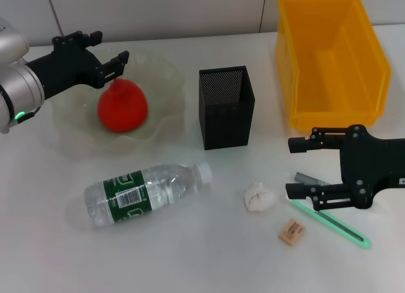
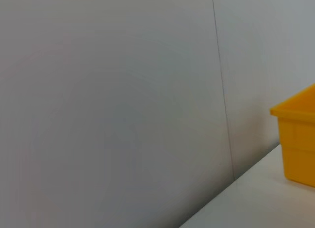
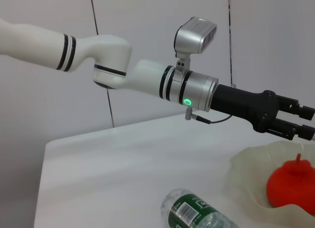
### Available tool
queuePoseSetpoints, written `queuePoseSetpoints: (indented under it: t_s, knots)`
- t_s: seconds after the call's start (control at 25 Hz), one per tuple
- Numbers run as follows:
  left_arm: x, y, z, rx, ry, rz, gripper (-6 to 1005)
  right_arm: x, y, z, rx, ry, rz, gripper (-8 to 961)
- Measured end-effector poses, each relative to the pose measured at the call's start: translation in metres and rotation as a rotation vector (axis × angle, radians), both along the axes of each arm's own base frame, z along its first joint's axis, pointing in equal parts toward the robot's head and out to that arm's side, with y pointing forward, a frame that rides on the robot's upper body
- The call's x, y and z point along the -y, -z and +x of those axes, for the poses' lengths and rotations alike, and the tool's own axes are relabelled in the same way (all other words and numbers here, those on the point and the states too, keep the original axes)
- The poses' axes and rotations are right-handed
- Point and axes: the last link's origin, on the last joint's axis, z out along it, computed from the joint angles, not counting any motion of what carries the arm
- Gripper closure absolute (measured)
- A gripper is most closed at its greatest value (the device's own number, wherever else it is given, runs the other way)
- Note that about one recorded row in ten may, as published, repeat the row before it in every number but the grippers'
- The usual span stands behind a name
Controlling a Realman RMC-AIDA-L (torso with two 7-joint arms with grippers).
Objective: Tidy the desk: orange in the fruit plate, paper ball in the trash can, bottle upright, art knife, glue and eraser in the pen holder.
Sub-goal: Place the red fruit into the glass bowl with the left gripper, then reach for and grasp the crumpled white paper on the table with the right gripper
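Observation:
The orange lies in the pale-green fruit plate at the back left. My left gripper hangs open just above and behind it, holding nothing. The bottle lies on its side on the desk, cap toward the paper ball. The tan eraser and the mint-green art knife lie at the front right. My right gripper stands open over the knife's far end and the grey glue, which it partly hides. The pen holder stands mid-desk. The trash can is at the back right.
The right wrist view shows the left arm reaching over the orange in the fruit plate, with the bottle nearby. In the left wrist view only the wall and a corner of the trash can show.

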Motion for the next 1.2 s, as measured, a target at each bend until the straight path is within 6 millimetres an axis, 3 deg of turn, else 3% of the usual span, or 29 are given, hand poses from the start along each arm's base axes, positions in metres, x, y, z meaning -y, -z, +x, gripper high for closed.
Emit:
queuePoseSetpoints:
  t_s: [0.12, 0.2, 0.44, 0.56, 0.68, 0.76, 1.2]
  knots:
    - [0.0, -0.001, 0.001, 0.011, 0.003, 0.004, 510, -0.001, -0.002, 0.001, 0.001, 0.006, 0.01, 197]
    - [0.0, -0.001, 0.002, 0.017, 0.003, 0.001, 280, -0.002, -0.004, 0.002, 0.001, 0.014, 0.019, 197]
    - [0.016, -0.016, 0.015, 0.137, 0.062, -0.061, 181, -0.015, -0.014, 0.008, 0.065, 0.145, 0.039, 198]
    - [0.045, -0.025, 0.028, 0.218, 0.184, -0.172, 181, -0.026, -0.013, 0.008, 0.152, 0.22, 0.024, 198]
    - [0.053, -0.027, 0.03, 0.231, 0.218, -0.202, 181, -0.034, -0.01, 0.006, 0.194, 0.259, -0.002, 197]
    - [0.071, -0.03, 0.033, 0.254, 0.282, -0.255, 181, -0.045, -0.005, 0.0, 0.256, 0.304, -0.048, 197]
    - [0.104, -0.027, 0.043, 0.258, 0.394, -0.377, 181, -0.067, 0.016, -0.039, 0.501, 0.346, -0.145, 197]
